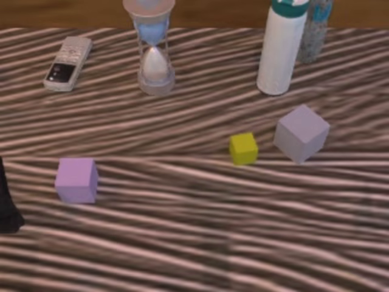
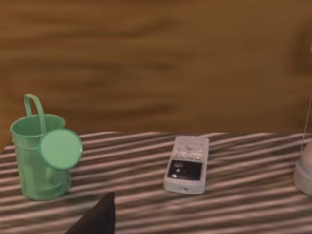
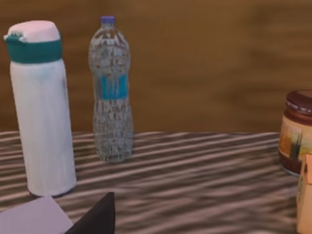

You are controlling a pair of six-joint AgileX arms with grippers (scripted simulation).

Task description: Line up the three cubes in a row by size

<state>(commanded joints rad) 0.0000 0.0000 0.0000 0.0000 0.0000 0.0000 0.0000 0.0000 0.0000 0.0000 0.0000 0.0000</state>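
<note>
Three cubes rest apart on the striped table. The medium lilac-purple cube (image 1: 76, 179) is at the left. The small yellow cube (image 1: 243, 148) sits right of centre, and the largest pale greyish-lavender cube (image 1: 301, 133) stands just to its right, turned at an angle. My left gripper (image 1: 8, 213) shows as a dark shape at the left edge, left of the lilac cube. One dark fingertip (image 2: 100, 219) shows in its wrist view, with bare table beside it. My right gripper is outside the top view. Its fingertip (image 3: 100, 217) lies beside a corner of the pale cube (image 3: 34, 217). Neither gripper holds anything.
Along the back stand a grey handset (image 1: 67, 62), an hourglass (image 1: 155, 55), a white flask with a teal lid (image 1: 279, 48) and a water bottle (image 1: 316, 30). A green watering can (image 2: 41, 151) is at the far left. A jar (image 3: 297, 131) is at the far right.
</note>
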